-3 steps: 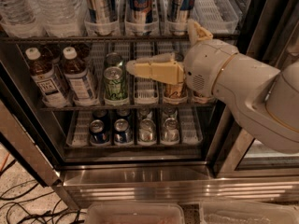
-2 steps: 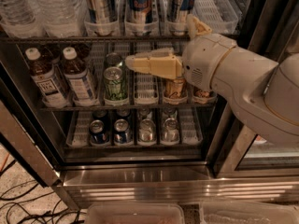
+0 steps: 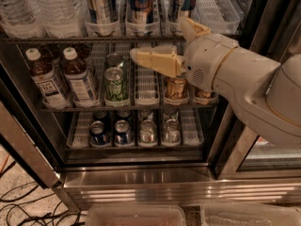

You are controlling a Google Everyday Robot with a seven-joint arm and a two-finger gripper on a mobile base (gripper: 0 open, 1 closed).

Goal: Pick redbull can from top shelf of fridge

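Note:
Three tall blue-and-silver redbull cans (image 3: 141,4) stand in clear lane trays on the top shelf (image 3: 70,39) of the fridge (image 3: 141,182); their tops are cut off by the frame's upper edge. My gripper (image 3: 162,39) is in front of the shelf's front rail, just below and between the middle and right cans. It is open and empty: one cream finger (image 3: 155,60) points left under the rail, the other (image 3: 192,27) points up beside the right can (image 3: 181,1).
Water bottles (image 3: 47,4) stand at the top left. The middle rack holds tea bottles (image 3: 77,76), a green can (image 3: 115,84) and a tan can (image 3: 175,88). Short cans (image 3: 122,132) sit on the lower rack. Cables (image 3: 19,206) lie at the lower left, plastic bins (image 3: 136,215) below.
My gripper has risen slightly at the top shelf's front rail. The cans have not moved.

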